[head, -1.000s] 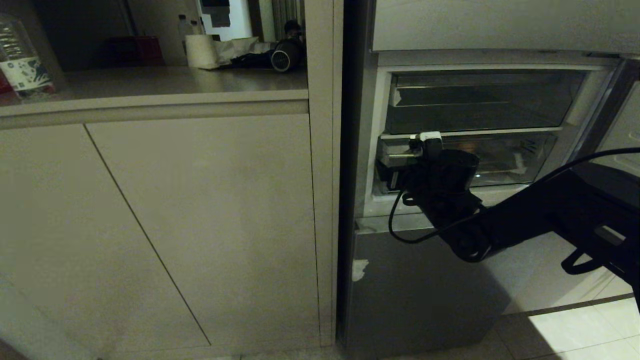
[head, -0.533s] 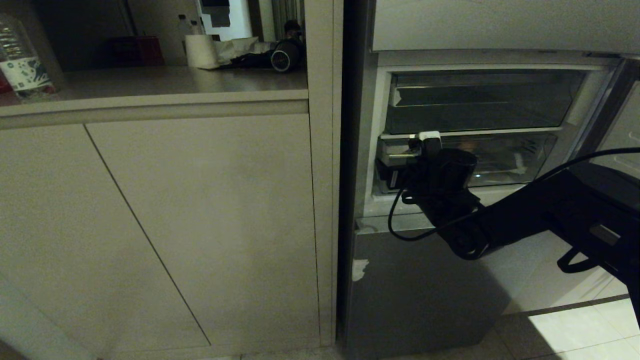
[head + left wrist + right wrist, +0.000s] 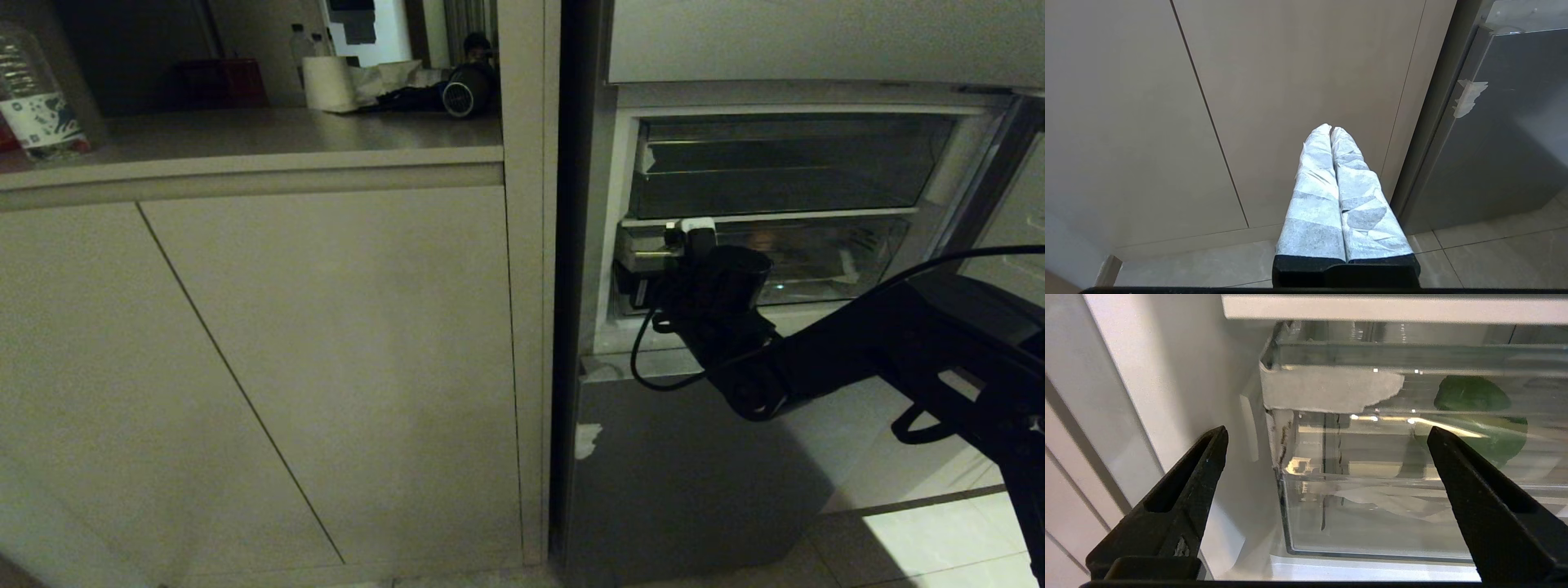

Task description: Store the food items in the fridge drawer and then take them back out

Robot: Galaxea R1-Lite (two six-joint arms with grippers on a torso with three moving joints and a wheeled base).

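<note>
Two clear fridge bins, right gripper [image 3: 1327, 435] jaws wide before fridge drawer [image 3: 1392, 514].

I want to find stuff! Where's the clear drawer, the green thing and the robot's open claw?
fridge drawer [image 3: 1392, 522]: right wrist view, front wall.
green thing [image 3: 1474, 394]: right wrist view, its top.
right gripper [image 3: 1327, 443]: right wrist view, both fingers.

The drawer [image 3: 1372, 506] is clear, glossy plastic with bright glints; a matt grey patch like torn tape [image 3: 1327, 390] sticks to its front lip. The right gripper [image 3: 1327, 437] has matt black fingers [image 3: 1470, 490], finely textured. The left gripper [image 3: 1331, 131] is wrapped in crinkled white tape. The cabinet doors [image 3: 326, 367] look smooth and matt; the lower fridge door [image 3: 1515, 134] is brushed grey metal. The floor tiles [image 3: 1494, 261] shine faintly.
</note>
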